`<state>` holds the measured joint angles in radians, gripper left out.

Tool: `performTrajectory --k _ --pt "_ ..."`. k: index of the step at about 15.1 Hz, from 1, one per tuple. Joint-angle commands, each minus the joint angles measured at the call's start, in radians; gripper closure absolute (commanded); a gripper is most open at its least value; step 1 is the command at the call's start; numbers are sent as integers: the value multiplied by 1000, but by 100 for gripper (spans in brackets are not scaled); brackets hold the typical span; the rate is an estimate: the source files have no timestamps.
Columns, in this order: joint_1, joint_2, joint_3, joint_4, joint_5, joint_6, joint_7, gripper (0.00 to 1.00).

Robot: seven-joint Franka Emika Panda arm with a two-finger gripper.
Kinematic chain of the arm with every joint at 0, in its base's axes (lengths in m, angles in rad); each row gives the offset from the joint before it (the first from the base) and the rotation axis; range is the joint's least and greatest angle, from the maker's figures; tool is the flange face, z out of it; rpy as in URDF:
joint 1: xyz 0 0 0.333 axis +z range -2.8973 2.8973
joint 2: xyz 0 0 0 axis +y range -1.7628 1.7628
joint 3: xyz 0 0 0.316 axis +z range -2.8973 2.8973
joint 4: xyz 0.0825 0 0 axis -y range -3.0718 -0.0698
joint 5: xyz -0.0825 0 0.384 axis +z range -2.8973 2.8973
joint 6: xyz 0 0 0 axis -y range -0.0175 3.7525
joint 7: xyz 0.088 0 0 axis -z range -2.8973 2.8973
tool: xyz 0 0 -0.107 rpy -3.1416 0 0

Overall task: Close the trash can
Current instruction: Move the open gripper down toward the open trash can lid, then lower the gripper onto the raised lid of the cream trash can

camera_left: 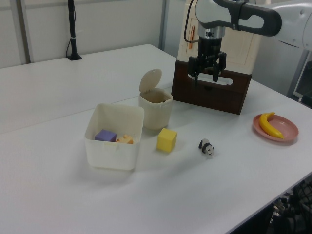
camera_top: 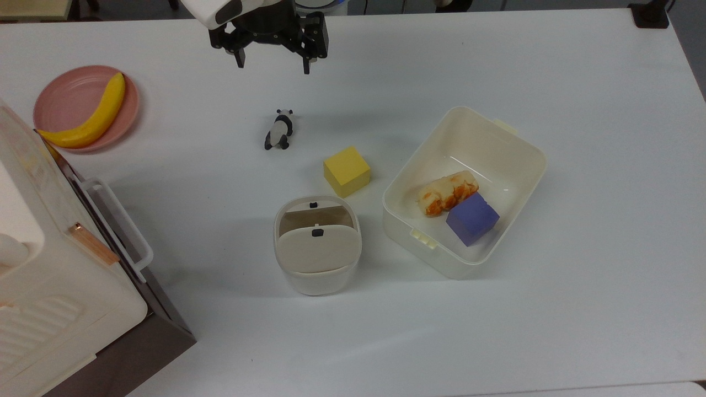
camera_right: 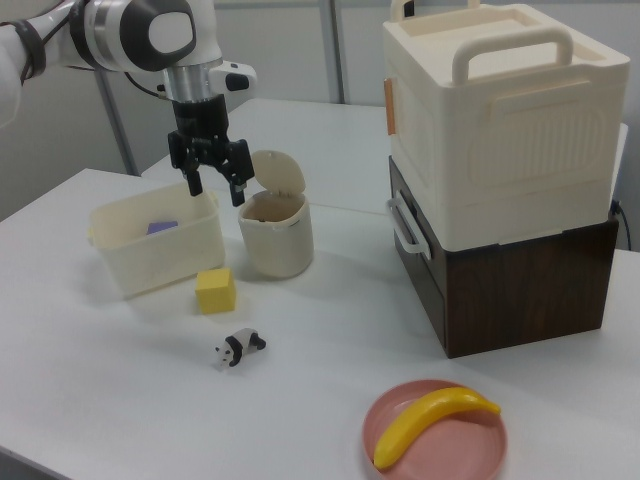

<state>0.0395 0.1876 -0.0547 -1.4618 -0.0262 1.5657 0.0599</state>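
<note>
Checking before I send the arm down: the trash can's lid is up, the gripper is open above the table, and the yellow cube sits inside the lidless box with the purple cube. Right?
Not quite. The yellow cube sits on the table between the trash can and the panda figure, outside the lidless box, as the top view shows. The lid is up, the gripper is open, and the purple cube is in the box.

White work table, panelled room.
The table (camera_left: pixel 58 78) is matte white; pale wall panels (camera_left: pixel 117 19) stand behind it, and a black post (camera_left: pixel 73 29) rises at the far edge.
</note>
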Motion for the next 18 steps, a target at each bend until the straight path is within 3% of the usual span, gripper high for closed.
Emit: performTrajectory --k 1,9,10,11,12,14,15,18 --pt "2 -36 4 -58 -1 27 -22 0" --pt "11 -33 6 -78 -8 28 -49 0" --pt "10 -31 6 -78 -8 30 -61 4" --pt "10 -30 6 -78 -8 37 -83 13" --pt "8 -25 6 -80 0 66 -112 28" --pt "7 1 6 -77 23 158 -132 71" --pt "5 10 4 -71 54 198 -132 85" --pt "5 45 3 -43 126 393 -126 99"
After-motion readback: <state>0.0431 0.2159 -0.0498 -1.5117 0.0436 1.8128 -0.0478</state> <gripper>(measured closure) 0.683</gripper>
